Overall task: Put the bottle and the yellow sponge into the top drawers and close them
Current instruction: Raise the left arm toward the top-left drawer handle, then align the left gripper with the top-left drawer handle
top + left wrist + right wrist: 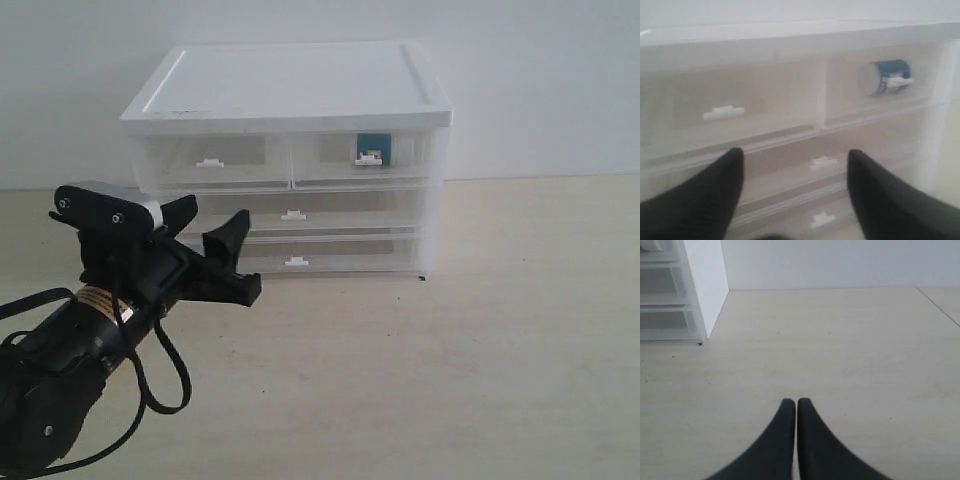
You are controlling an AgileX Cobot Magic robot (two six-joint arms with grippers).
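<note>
Fingers (722,190) of the left gripper (212,215) stand wide apart and hold nothing; they hang just in front of the cabinet (290,85), facing its drawer fronts. The right gripper (796,401) has its fingers pressed together, also empty, over bare table (500,330) well to the side of the cabinet.

Top left drawer (240,150) and top right drawer (335,150): both fronts appear flush with the frame, so both look shut. The bottle (372,150) lies on its side inside the top right drawer, seen through the translucent front, just behind that drawer's pull tab (368,158). The sponge cannot be made out in any view (the cloudy front of the top left drawer may hide it).

Judged step: checking or finishing the closure on the left. To do it well, press squarely on the front near the left pull tab (209,161) and push straight in; an off-centre push may skew the drawer or slide the light cabinet back.
</note>
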